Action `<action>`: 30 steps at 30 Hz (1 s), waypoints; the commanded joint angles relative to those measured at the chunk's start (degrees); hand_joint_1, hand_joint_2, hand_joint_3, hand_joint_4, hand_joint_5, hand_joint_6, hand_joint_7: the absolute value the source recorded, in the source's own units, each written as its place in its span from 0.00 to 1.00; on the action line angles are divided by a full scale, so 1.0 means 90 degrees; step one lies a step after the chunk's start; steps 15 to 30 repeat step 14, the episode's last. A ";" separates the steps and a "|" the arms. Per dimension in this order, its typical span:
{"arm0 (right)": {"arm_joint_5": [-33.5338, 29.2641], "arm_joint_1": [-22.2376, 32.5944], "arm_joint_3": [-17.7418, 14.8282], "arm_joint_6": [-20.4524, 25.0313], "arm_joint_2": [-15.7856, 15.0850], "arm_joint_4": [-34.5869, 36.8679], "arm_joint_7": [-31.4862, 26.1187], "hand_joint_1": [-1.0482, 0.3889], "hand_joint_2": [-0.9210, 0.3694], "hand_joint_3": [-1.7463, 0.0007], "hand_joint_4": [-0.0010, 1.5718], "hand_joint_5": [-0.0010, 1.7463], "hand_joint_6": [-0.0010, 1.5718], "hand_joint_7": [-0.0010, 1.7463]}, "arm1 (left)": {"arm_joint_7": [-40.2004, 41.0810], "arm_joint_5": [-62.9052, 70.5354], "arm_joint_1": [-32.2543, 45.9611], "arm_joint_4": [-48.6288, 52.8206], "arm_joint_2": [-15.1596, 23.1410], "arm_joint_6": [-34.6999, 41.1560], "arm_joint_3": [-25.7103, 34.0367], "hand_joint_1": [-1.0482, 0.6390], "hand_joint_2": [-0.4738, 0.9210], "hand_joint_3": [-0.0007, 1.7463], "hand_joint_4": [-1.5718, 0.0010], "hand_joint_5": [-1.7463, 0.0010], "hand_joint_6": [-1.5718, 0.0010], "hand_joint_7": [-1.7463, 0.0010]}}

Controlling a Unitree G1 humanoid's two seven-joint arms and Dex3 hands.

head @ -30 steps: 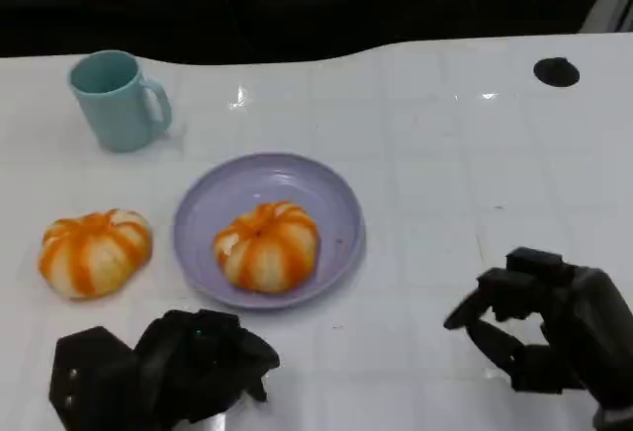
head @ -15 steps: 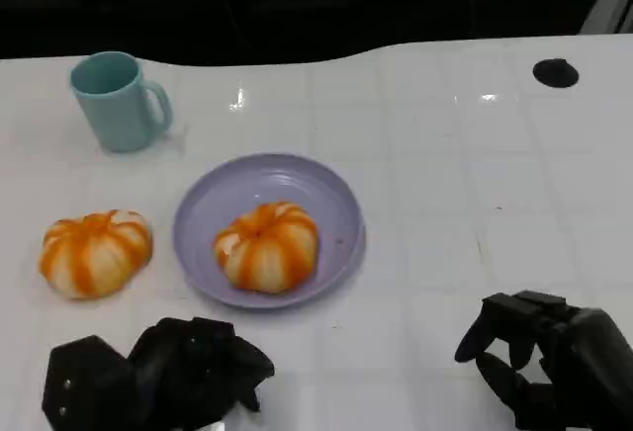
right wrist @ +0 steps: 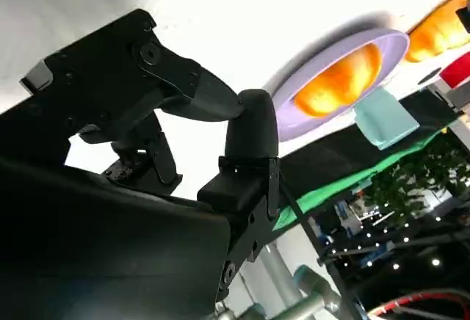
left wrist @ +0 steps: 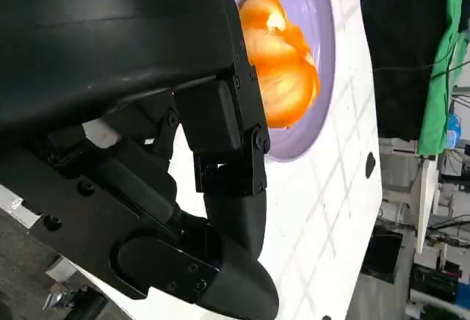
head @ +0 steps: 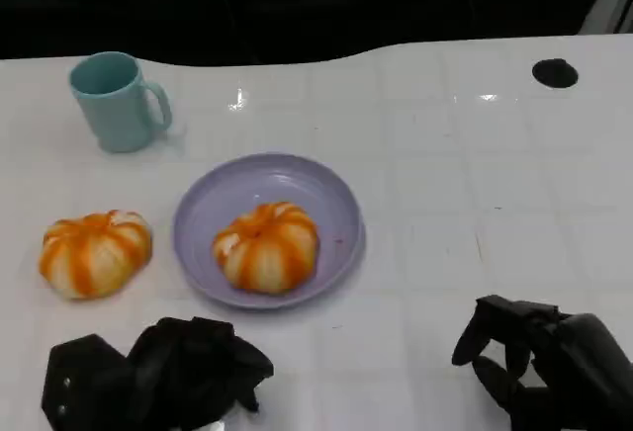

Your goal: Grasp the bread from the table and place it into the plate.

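Fingers: those of the right hand [head: 539, 362] are nearly closed and bent downward, holding nothing; those of the left hand [head: 158, 377] are curled in over the palm, with nothing seen in them.

Right hand: near right corner of the white table [head: 465, 184], well apart from the plate. The right wrist view shows its fingers [right wrist: 250, 125] free above the bare tabletop.

Left hand: near left edge of the table, just on the near side of the plate, touching neither plate nor bread.

Bread in plate [head: 266, 245]: round orange-and-cream striped loaf, lying in the middle of the plate, slightly toward its near left. It also appears in the left wrist view [left wrist: 283, 67] and the right wrist view [right wrist: 338, 81].

Plate [head: 331, 194]: lilac, shallow, round, at table centre.

Second bread [head: 95, 251]: same kind, on the bare table just left of the plate, apart from its rim.

Mug [head: 119, 101]: pale teal, upright, handle to the right, at far left of the table, well apart from the plate.

Black round mark [head: 555, 73]: on the tabletop at far right.
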 commanded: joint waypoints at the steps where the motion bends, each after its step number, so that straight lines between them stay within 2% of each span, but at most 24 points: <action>1: 0.0293 -0.0133 0.0010 -0.0170 0.0036 0.0247 0.0173 0.53 0.31 0.37 0.52 1.00 0.41 0.89 | -0.0043 -0.0036 -0.0024 0.0092 0.0140 0.0053 0.0089 0.00 0.79 0.15 0.44 0.13 0.05 0.74; 10: 0.0876 -0.0185 -0.0038 -0.0272 0.0168 0.0392 0.0736 0.49 0.32 0.36 0.51 1.00 0.41 0.88 | -0.0086 -0.0064 -0.0049 0.0133 0.0190 0.0033 0.0113 0.00 0.80 0.15 0.44 0.13 0.06 0.73; 30: 0.0797 -0.0184 -0.0069 -0.0340 0.0165 0.0408 0.0686 0.49 0.32 0.36 0.50 1.00 0.41 0.88 | -0.0062 -0.0036 -0.0048 0.0127 0.0189 0.0028 0.0100 0.00 0.80 0.15 0.44 0.13 0.06 0.73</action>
